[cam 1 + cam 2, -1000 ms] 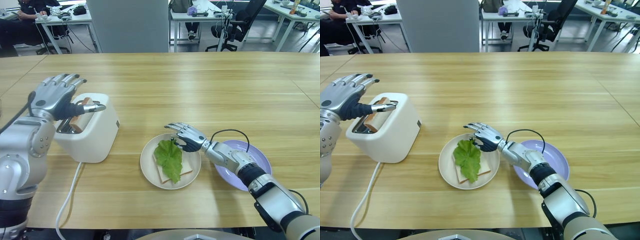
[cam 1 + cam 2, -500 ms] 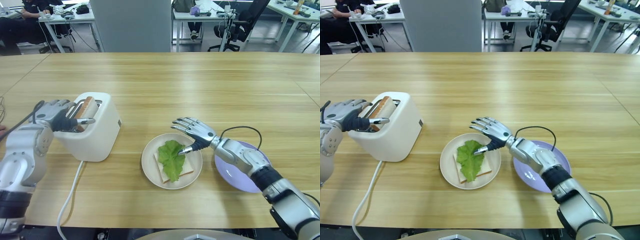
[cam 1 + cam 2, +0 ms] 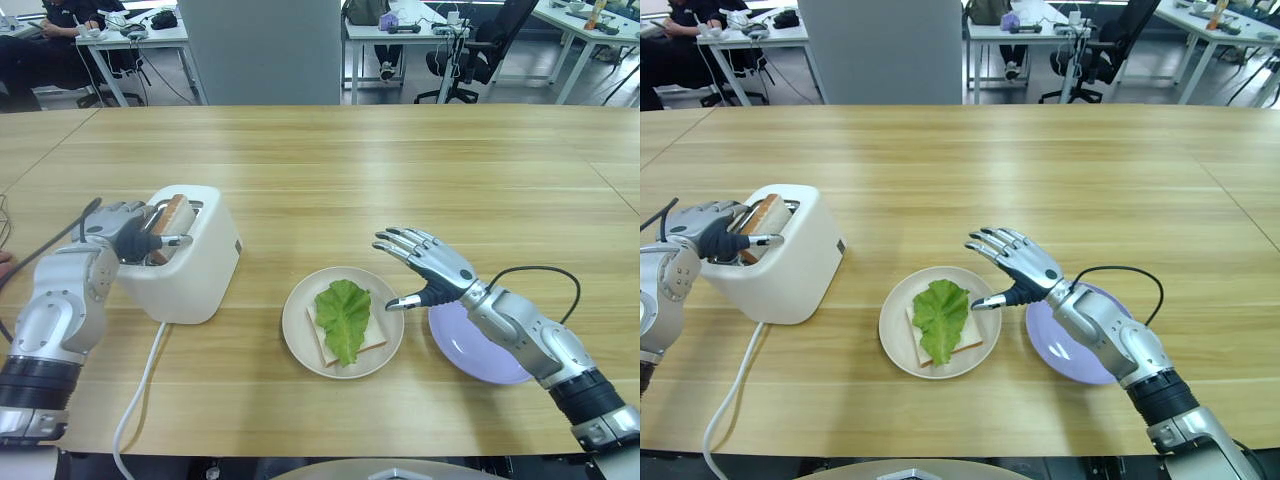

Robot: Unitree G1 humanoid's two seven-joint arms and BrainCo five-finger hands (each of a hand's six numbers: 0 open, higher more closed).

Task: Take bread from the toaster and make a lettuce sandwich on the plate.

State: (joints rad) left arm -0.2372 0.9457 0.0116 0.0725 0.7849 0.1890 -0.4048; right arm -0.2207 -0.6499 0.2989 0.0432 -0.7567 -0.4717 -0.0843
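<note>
"Two hands at work on the table (image 3: 400, 170). Where's the left hand (image 3: 125, 232)?"
"Up at the toaster (image 3: 195, 270), with its fingers still open beside the toast (image 3: 176, 212) standing in the slot and the thumb across its near face."
"And the right hand (image 3: 432, 268)?"
"Hovering with fingers spread wide, holding nothing, between the cream plate (image 3: 295, 335) and the purple plate (image 3: 490, 365)."
"What's on the cream one?"
"One bread slice (image 3: 322, 350) lying flat, with a lettuce leaf (image 3: 343, 315) draped on top."
</note>
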